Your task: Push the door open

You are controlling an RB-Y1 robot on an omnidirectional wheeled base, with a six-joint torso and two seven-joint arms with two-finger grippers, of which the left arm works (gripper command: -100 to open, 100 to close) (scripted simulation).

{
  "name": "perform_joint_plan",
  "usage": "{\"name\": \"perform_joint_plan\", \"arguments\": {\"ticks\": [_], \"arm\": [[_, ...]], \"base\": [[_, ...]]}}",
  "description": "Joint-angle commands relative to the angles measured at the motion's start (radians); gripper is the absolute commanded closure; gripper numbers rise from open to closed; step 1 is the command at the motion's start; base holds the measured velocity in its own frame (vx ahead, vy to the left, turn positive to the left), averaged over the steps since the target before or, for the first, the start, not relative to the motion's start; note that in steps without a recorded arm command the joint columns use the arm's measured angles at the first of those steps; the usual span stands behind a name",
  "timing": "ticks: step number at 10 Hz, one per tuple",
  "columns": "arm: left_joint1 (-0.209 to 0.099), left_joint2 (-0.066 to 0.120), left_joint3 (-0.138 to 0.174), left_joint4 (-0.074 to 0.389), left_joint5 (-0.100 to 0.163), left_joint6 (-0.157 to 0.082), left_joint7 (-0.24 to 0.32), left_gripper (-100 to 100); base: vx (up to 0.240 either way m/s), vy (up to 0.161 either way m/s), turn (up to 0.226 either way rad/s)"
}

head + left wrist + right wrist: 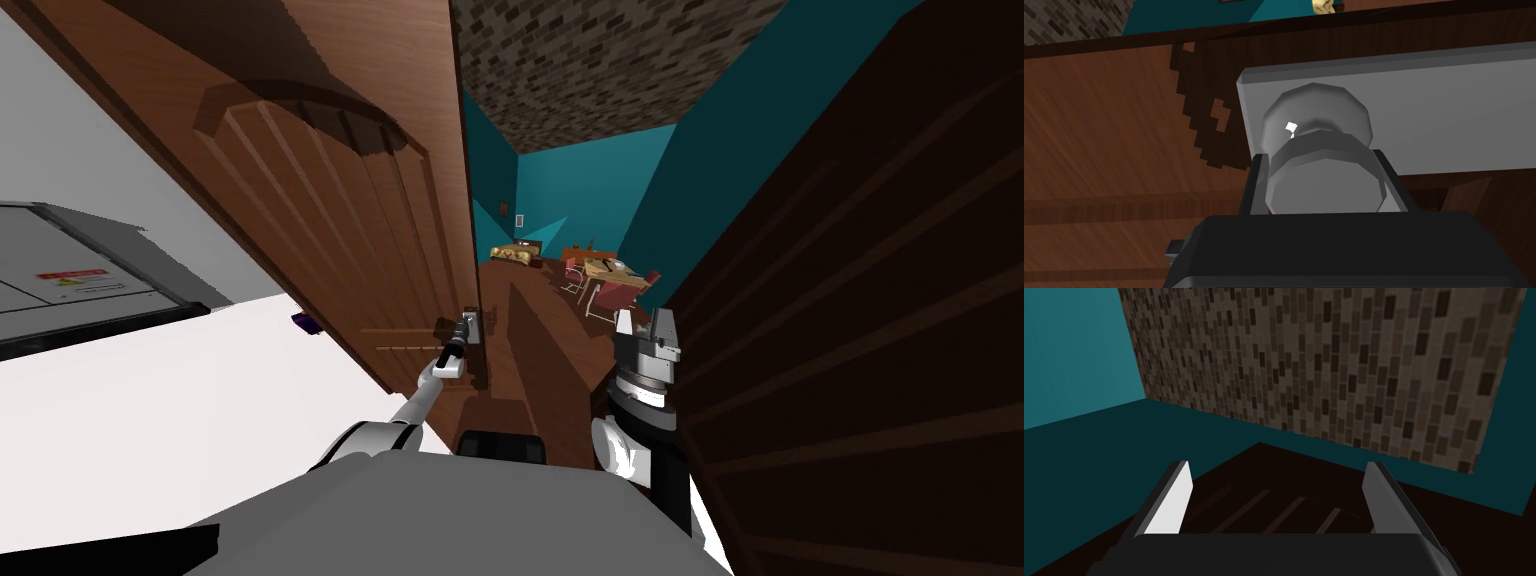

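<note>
Clamping's done by the left pincer on the grey knob of the brown door, seen ajar; right pincer is held raised, released.

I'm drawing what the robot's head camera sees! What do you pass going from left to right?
Grey box → brown door → left gripper, shut on the door knob → right gripper, open → dark wooden panel.
</note>
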Motion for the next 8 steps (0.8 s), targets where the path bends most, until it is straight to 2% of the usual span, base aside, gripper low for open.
{"name": "perform_joint_plan", "arguments": {"ticks": [1,3,4,8], "arm": [[-0.024,0.014,0.017,0.033,0.005,-0.019,-0.002,100],[-0.024,0.014,0.017,0.033,0.005,-0.019,-0.002,100],[-0.024,0.017,0.036,0.034,0.010,-0.018,-0.008,100],[-0.025,0.022,0.077,0.038,0.021,-0.017,-0.021,100]], "base": [[0.049,-0.059,0.032],[0.012,0.015,-0.020],[0.081,-0.053,0.034],[0.166,-0.116,0.081]]}}
